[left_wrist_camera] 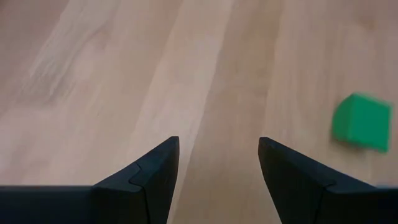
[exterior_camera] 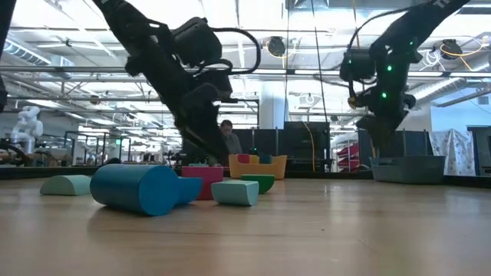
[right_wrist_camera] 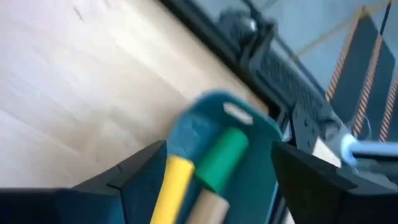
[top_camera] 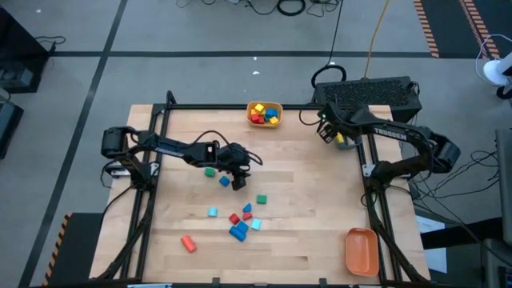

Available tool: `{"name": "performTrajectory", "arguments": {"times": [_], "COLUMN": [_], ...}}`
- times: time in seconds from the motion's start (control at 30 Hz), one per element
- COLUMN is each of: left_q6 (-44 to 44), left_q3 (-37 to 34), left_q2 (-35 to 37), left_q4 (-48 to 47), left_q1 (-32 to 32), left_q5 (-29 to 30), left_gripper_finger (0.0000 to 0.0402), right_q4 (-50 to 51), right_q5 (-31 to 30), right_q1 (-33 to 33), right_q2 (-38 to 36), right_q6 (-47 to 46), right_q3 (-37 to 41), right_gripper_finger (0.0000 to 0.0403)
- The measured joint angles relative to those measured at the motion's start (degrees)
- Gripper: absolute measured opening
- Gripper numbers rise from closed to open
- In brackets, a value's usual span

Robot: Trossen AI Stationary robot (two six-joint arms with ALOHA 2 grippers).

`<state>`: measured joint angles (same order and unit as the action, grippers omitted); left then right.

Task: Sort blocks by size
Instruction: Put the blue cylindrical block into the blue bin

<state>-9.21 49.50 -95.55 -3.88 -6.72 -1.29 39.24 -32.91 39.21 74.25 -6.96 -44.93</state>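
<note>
Several small blocks lie loose on the wooden table: a green one (top_camera: 210, 171), a blue one (top_camera: 225, 181), and a cluster of red, blue and cyan ones (top_camera: 240, 220) toward the near edge, with a red one (top_camera: 188, 243) apart. My left gripper (top_camera: 238, 166) is open and empty low over bare wood; its wrist view (left_wrist_camera: 217, 146) shows the green block (left_wrist_camera: 362, 122) off to one side. My right gripper (top_camera: 328, 130) is open above the teal bin (right_wrist_camera: 205, 118) at the far right. In that bin lie yellow (right_wrist_camera: 174, 180), green (right_wrist_camera: 222, 157) and plain wood cylinders.
A yellow bin (top_camera: 265, 113) holding red, blue and yellow blocks stands at the far edge's middle. An orange bin (top_camera: 361, 250) sits at the near right corner. A black frame (top_camera: 168, 108) rims the table. Bare wood lies between the cluster and the orange bin.
</note>
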Motion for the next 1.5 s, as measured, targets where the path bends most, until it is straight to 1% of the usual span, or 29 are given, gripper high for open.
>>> {"name": "performTrajectory", "arguments": {"times": [0.1, 0.17, 0.33, 0.43, 0.53, 0.8, 0.87, 0.93, 1.0, 1.1, 1.27, 1.4, 1.5], "left_q6": [-1.03, -1.88, -4.63, -5.03, -3.9, -3.85, -3.59, -2.8, -2.41, -2.17, -0.91, 1.35, 2.76], "left_q3": [0.0, -0.01, 0.0, 0.0, 0.0, 0.0, 0.0, 0.0, 0.0, 0.0, 0.0, 0.0, 0.02], "left_q2": [1.92, 3.56, 6.73, 7.55, 7.44, 7.46, 7.46, 7.46, 7.46, 7.46, 7.1, 6.59, 5.61], "left_q4": [-4.3, -8.22, -12.5, -13.79, -15.51, -16.08, -16.02, -15.53, -14.21, -11.81, -9.51, -6.86, -3.05], "left_q1": [0.88, 1.7, 5.2, 8.38, 12.15, 21.61, 23.51, 25.0, 26.4, 28.28, 31.3, 33.46, 34.46], "left_q5": [2.65, 4.0, 6.06, 6.06, 5.96, 5.8, 4.59, 3.48, 3.0, 3.0, 2.62, 2.39, 2.34], "left_gripper_finger": [0.0221, 0.0221, 0.0221, 0.0221, 0.0221, 0.0221, 0.0221, 0.0221, 0.0221, 0.0221, 0.0221, 0.0221, 0.0221], "right_q4": [-3.24, -5.66, -11.78, -14.92, -17.15, -20.5, -21.29, -22.13, -23.35, -26.94, -33.76, -39.76, -43.98], "right_q5": [0.2, 1.5, 12.06, 15.59, 16.72, 16.74, 17.67, 20.16, 21.0, 20.98, 20.96, 20.69, 20.56], "right_q1": [-2.44, -4.32, -8.33, -11.23, -13.99, -20.17, -22.27, -24.62, -27.19, -31.23, -37.42, -40.95, -43.22], "right_q2": [-2.52, -4.28, -6.95, -7.01, -6.47, -4.93, -4.5, -3.42, -1.87, 1.23, 7.49, 12.25, 15.02], "right_q6": [-0.11, -0.34, -1.66, -1.64, -1.66, -3.45, -2.45, -1.84, -2.97, -4.63, -4.51, -4.46, -5.21], "right_q3": [0.0, 0.0, -0.04, -0.04, -0.04, -0.04, -0.04, -0.04, -0.04, -0.04, -0.04, -0.04, -0.04], "right_gripper_finger": [0.0277, 0.0275, 0.0268, 0.0264, 0.0263, 0.0263, 0.0263, 0.0263, 0.0263, 0.0263, 0.0263, 0.0263, 0.0263]}}
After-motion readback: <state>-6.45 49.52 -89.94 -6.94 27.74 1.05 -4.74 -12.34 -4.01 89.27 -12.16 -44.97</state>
